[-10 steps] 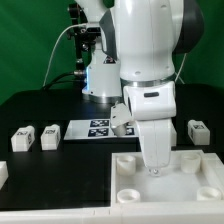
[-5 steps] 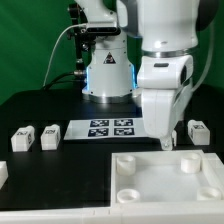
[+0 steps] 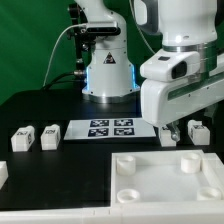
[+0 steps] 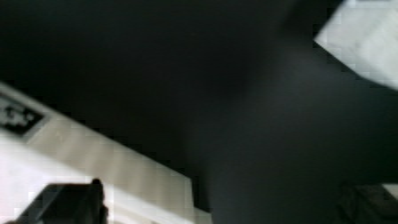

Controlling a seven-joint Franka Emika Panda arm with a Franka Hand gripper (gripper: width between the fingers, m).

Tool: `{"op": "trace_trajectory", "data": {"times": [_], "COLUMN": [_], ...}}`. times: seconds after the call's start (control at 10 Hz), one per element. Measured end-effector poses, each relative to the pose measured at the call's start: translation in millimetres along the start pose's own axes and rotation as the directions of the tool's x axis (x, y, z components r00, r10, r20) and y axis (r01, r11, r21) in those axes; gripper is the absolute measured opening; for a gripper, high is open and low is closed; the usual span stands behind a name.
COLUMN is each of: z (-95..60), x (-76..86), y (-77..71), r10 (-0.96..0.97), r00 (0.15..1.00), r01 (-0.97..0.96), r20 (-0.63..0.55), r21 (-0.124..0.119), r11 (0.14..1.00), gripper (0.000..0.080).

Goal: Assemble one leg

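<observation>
Four legs show in the exterior view: two small white blocks with markers at the left [image 3: 21, 139] [image 3: 48, 136] and two at the right [image 3: 198, 130]. My gripper [image 3: 170, 136] hangs low over the table just beside the rightmost leg, towards the exterior view's left, behind the large white panel [image 3: 150, 185]. In the wrist view the fingers stand wide apart at the frame's edge with nothing between them, so the gripper [image 4: 222, 212] is open and empty. A blurred white shape [image 4: 365, 40] shows in a corner of that view; I cannot tell what it is.
The marker board [image 3: 110, 128] lies on the black table between the left legs and my gripper. A small white part [image 3: 3, 172] sits at the left edge. The robot base [image 3: 108, 75] stands behind.
The arm has moved from above the white panel to the exterior view's right and back, and now stands next to the rightmost leg. The parts on the table have not moved.
</observation>
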State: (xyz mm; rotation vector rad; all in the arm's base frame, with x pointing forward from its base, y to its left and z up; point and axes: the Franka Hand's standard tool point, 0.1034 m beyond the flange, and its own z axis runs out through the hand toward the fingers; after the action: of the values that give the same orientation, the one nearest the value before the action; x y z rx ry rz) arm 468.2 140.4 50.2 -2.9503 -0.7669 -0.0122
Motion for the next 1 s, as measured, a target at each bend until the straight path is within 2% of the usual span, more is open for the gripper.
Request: {"op": "trace_trajectory", "data": {"times": [0.1,0.3,0.4,0.5,0.8,1.0], "z": [0.4,4.1,6.3,9.7,9.9,11.1], "x": [0.3,-5.3,-8.6,-9.0,-9.8,-24.8], "y": [-2.9,-39.8,-52.2,-60.7,-59.6,-62.0], "r10": [0.061,0.401,0.487,0.502,0.476,0.455], "r00": [0.998,0.916,0.873,0.864,0.877,0.847], "r01": [-0.061,-0.401,-0.488,-0.503,-0.477,-0.464], "r20": [0.0,0.024,0.035,0.042,0.066,0.274], "r21": [0.004,0.011,0.01,0.006,0.001,-0.038], "r11": [0.998,0.916,0.873,0.864,0.879,0.885], "gripper": [0.0649,0.0649,0.0649,0.0649,0.0649,0.0649]}}
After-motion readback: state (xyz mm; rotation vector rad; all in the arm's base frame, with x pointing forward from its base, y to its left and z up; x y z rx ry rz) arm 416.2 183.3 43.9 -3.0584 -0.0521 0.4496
